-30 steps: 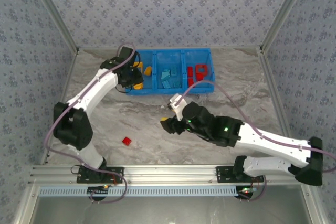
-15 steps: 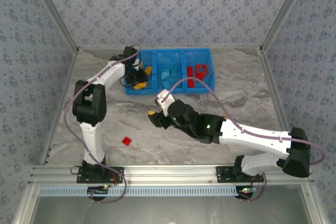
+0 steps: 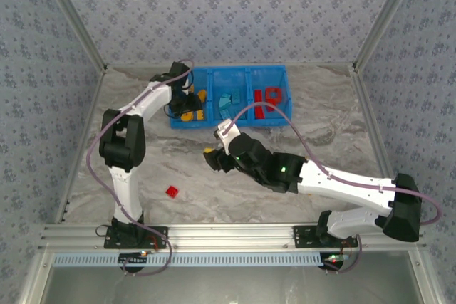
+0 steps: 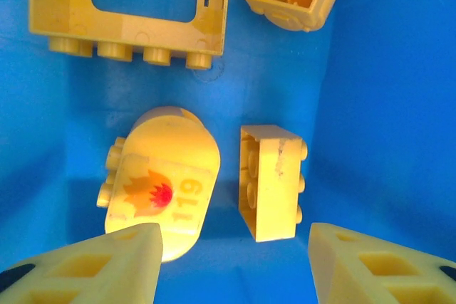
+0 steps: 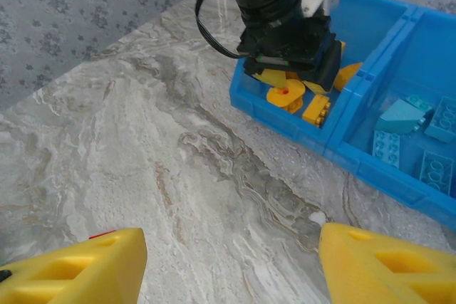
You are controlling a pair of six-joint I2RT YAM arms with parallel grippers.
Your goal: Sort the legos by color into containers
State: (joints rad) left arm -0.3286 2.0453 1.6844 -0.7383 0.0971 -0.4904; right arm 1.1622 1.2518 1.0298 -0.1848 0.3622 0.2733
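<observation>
Place: a robot test cell in a lab is indicated.
Enclosure: a marbled tabletop [image 3: 335, 140] is boxed in by patterned panels [image 3: 228, 12] held on metal posts [image 3: 73, 16].
Mounting: the left arm [image 3: 142, 102] and right arm [image 3: 342, 183] are bolted to an aluminium rail [image 3: 235, 235].

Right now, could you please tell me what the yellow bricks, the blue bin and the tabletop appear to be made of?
Yellow bricks: moulded plastic, semi-gloss, with crisp studs and scuffs. Blue bin: likely glossy plastic, going by its soft sheen. Tabletop: grey-veined marble look; stone or printed laminate, I cannot tell.
</observation>
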